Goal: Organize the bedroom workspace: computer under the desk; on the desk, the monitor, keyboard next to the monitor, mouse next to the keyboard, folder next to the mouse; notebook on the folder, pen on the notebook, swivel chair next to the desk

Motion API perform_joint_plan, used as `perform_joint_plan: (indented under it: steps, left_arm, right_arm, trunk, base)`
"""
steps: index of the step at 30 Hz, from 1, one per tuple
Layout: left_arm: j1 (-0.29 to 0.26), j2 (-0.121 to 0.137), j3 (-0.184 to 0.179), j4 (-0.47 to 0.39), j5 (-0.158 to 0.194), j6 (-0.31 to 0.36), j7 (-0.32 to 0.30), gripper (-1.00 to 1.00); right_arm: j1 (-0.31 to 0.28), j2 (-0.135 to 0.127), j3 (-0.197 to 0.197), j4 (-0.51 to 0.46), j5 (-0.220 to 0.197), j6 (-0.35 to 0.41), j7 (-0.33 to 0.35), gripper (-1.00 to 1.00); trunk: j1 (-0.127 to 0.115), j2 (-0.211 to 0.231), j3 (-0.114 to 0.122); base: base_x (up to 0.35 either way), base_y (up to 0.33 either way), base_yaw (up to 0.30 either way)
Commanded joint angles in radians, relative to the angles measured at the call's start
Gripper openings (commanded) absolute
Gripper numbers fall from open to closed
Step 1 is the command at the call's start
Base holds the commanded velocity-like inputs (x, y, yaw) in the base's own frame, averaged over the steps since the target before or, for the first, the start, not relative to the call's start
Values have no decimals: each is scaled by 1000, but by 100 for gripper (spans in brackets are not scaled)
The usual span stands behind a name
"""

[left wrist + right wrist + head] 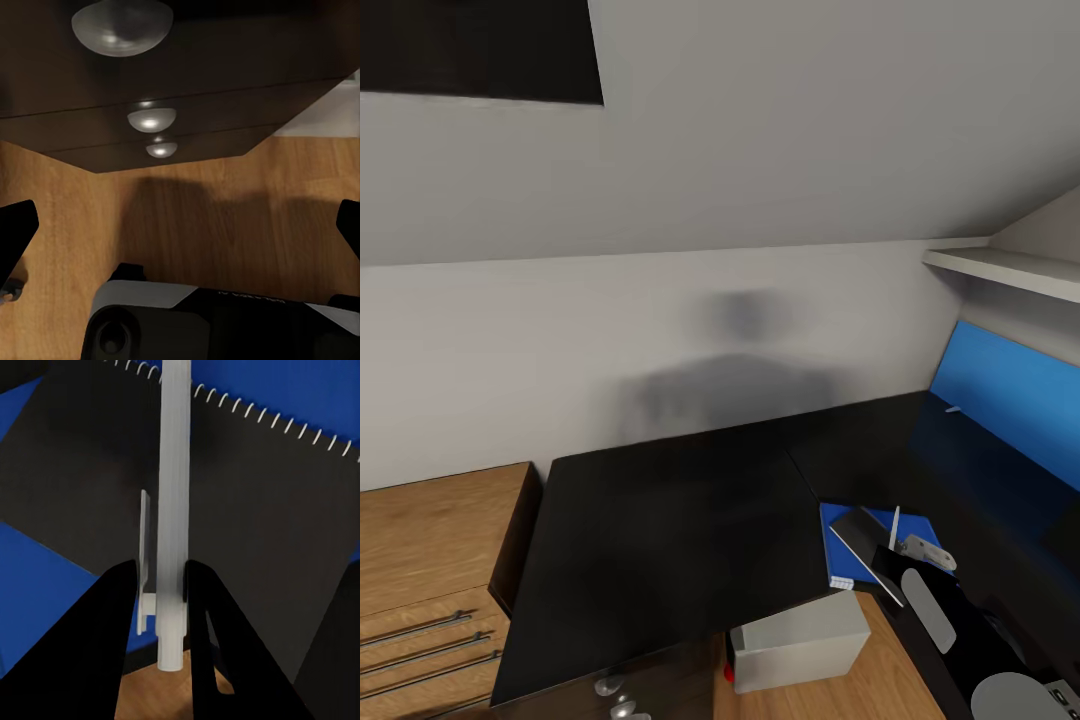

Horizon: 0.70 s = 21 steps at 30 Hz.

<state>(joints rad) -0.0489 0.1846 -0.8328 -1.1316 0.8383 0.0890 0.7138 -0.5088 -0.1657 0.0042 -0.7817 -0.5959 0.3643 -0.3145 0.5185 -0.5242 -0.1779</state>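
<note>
The blue folder (840, 560) lies at the front edge of the black desk (660, 530), with the dark grey spiral notebook (857, 537) on top of it. My right gripper (892, 552) is shut on the white pen (895, 524), holding it over the notebook (255, 517) and folder (45, 585). In the right wrist view the pen (174, 510) sits clamped in my right gripper (161, 577). The light grey computer (800, 640) stands on the floor under the desk. My left gripper (184, 225) is open and low, facing the drawer unit (150, 75). Monitor, keyboard, mouse and swivel chair are out of view.
A blue wall panel (1010, 390) backs the desk's right wing, under a white shelf (1010, 268). Low oak cabinets (430, 560) stand left of the desk. The drawer unit's silver knobs (610, 690) show below the desk front. Oak floor (210, 217) lies beneath my left gripper.
</note>
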Motion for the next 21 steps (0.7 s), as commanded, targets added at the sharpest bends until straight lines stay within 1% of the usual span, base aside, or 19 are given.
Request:
perform_joint_plan:
  steps: [1, 8, 17, 20, 21]
  left_arm:
    - [-2, 1, -3, -2, 2, 5, 7, 100]
    - [-1, 1, -4, -2, 2, 5, 7, 100]
    - [-1, 0, -6, -2, -2, 5, 9, 100]
    - [-2, -11, -5, -2, -3, 5, 11, 100]
    - [-2, -18, -4, -2, -3, 5, 12, 100]
  right_arm:
    - [0, 0, 0, -2, -9, 4, -6, -100]
    - [0, 0, 0, -2, -9, 4, -6, -100]
    - [0, 0, 0, -2, -9, 5, -6, -100]
    - [0, 0, 0, -2, -9, 5, -7, -100]
    - [0, 0, 0, -3, -9, 5, -7, -100]
  trunk:
    - [0, -2, -2]
    - [0, -2, -2]
    - [0, -2, -2]
    - [0, -2, -2]
    - [4, -9, -5]
  base:
    - [7, -1, 0]
    - [64, 0, 0]
    - [10, 0, 0]
    - [0, 0, 0]
    - [0, 0, 0]
